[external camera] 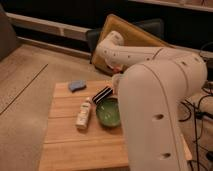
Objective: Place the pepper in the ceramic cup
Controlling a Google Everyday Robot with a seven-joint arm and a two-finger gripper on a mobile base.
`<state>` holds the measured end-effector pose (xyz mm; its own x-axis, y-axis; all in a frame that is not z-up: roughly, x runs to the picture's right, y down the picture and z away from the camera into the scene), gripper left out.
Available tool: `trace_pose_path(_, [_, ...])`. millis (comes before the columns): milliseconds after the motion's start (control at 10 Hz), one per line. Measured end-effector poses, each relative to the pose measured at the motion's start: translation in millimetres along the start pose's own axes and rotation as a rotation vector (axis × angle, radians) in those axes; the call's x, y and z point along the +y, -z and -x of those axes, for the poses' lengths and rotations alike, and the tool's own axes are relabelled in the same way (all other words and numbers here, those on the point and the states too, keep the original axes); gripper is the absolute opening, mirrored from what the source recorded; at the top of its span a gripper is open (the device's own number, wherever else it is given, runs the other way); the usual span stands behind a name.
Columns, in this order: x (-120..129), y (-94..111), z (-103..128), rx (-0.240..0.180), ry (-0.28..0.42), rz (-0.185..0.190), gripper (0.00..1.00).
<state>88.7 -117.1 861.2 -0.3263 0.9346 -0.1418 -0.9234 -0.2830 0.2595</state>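
White arm (160, 100) is filling the right half of the camera view, bending from its far joint back over the wooden tabletop (70, 145). Gripper (118, 74) is sitting below that far joint, over the tabletop's far edge, and is mostly hidden by the arm; cannot tell whether it is wide, narrow or holding anything. A small orange-red patch, likely the pepper (118, 66), is showing just under the far joint, at the gripper. A pale rounded shape, probably the ceramic cup (116, 84), is standing just below it, against the arm's outline. Green bowl (108, 113) is sitting mid-tabletop, with the black-and-white striped block (102, 94) just beyond it. A pale bottle (83, 113) is lying left of the bowl. A blue-grey object (77, 85) is lying near the far left corner.
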Motion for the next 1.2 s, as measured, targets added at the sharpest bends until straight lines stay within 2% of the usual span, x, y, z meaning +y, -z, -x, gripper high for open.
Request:
trace_pose_path(200, [-28,0,-13,0.009,-0.069,-0.036,0.06])
trace_pose_path(400, [-43,-7,-20,0.022,-0.107,-0.066,0.06])
trace_pose_path(600, [-34,-21,-20,0.042,-0.089,-0.072,0.06])
trace_pose_path(1000, [1,-51,-28,0.096,-0.030,-0.041,0.06])
trace_pose_path(1200, [8,-60,-32,0.116,-0.019,-0.033,0.06])
